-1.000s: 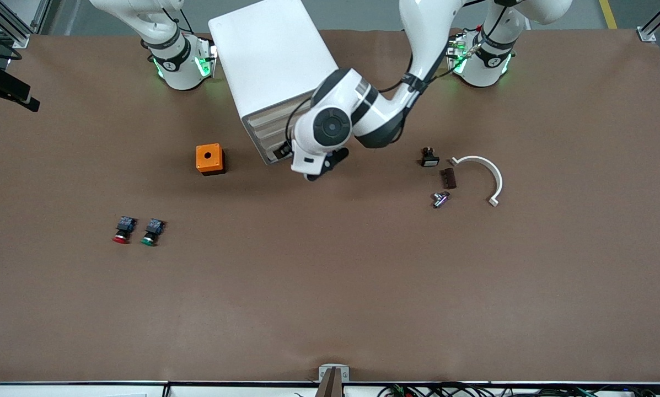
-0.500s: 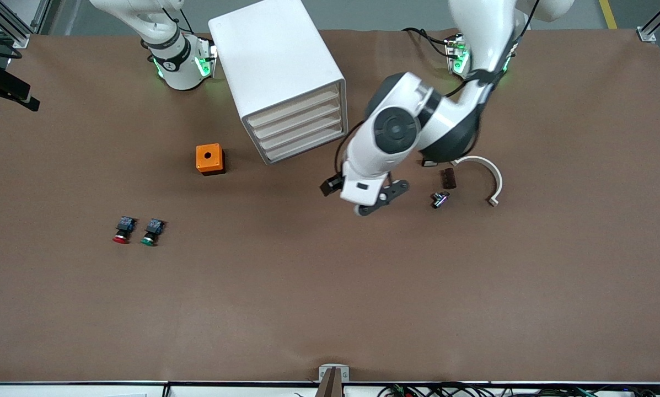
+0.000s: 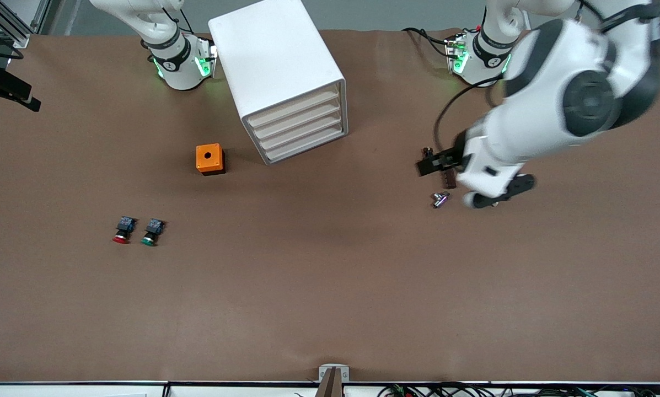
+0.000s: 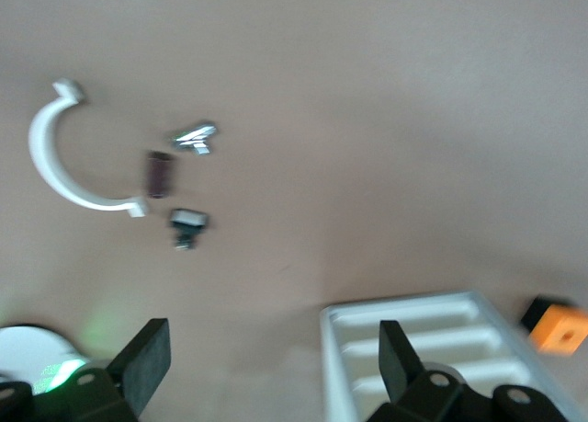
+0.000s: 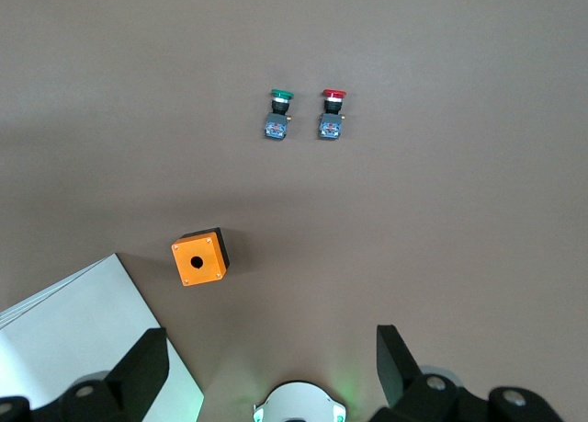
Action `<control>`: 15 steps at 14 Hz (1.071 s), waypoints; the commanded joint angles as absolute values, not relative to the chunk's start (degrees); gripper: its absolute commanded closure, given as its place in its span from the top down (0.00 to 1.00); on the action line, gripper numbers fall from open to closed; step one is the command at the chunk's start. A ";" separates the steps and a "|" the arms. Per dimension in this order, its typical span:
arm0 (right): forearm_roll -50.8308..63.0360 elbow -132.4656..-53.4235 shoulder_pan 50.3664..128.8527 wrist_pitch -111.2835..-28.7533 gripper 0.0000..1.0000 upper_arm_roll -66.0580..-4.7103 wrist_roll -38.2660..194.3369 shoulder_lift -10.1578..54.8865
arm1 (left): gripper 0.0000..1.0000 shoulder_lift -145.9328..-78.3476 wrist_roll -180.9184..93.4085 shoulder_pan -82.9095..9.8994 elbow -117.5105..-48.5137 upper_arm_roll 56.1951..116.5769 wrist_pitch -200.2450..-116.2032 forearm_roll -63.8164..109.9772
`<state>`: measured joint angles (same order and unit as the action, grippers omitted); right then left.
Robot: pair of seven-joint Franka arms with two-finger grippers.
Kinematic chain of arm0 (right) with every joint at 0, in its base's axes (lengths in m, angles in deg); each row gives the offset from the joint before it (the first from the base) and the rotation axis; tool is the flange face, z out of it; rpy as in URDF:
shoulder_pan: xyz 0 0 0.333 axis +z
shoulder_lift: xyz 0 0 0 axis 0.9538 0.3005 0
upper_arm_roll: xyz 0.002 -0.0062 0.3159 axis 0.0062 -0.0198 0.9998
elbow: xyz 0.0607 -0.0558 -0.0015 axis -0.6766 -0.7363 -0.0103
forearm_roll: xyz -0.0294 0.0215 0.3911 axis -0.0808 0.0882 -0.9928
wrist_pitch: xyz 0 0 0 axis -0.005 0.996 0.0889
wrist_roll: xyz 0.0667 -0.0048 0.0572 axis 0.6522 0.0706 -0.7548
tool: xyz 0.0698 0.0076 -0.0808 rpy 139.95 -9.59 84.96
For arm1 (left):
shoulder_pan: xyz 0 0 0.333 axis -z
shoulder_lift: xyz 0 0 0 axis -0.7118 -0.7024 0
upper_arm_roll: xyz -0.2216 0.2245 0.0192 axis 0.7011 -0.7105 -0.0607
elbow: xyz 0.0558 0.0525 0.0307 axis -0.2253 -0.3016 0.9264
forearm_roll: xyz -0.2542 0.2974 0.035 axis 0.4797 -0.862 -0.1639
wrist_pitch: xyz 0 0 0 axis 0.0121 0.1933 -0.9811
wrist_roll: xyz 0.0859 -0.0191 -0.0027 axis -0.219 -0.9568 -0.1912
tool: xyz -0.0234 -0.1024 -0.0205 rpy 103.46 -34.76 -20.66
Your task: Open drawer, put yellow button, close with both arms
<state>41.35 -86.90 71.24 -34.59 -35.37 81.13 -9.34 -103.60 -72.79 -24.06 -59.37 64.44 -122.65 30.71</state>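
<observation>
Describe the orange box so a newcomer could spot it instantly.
Start at the white drawer cabinet between the arms' bases. Beside its drawer fronts, toward the right arm's end, sits the orange box. It is the only orange cube, with one round black hole on top.

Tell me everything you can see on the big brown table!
cabinet: one, white, four shut drawers, between the arm bases.
orange box: one, beside the cabinet.
red button and green button: one each, side by side, toward the right arm's end.
small metal part, brown block, black part, white curved clip: one each, toward the left arm's end.
left tool: open, over those parts.
right tool: open, waiting.
</observation>
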 commanded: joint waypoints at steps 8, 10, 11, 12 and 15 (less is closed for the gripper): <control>41.19 -89.28 71.02 -36.66 1.00 -35.56 79.11 -11.65 | 1.00 -80.63 -41.01 -37.01 -79.36 59.53 -123.83 18.05; 41.80 -89.55 71.19 -37.63 1.00 -35.47 79.02 -11.65 | 1.00 -80.98 -40.91 -37.73 -79.19 59.89 -126.57 16.91; 42.07 -89.46 71.19 -37.89 1.00 -35.39 79.02 -11.65 | 1.00 -81.16 -40.91 -37.65 -79.10 60.06 -127.19 15.25; 42.07 -89.46 71.28 -38.07 1.00 -35.30 79.02 -11.65 | 1.00 -81.33 -40.91 -37.65 -78.93 60.41 -127.54 14.97; 42.42 -89.46 71.28 -38.16 1.00 -35.21 79.02 -11.65 | 1.00 -81.16 -41.08 -37.64 -77.62 61.11 -127.11 15.05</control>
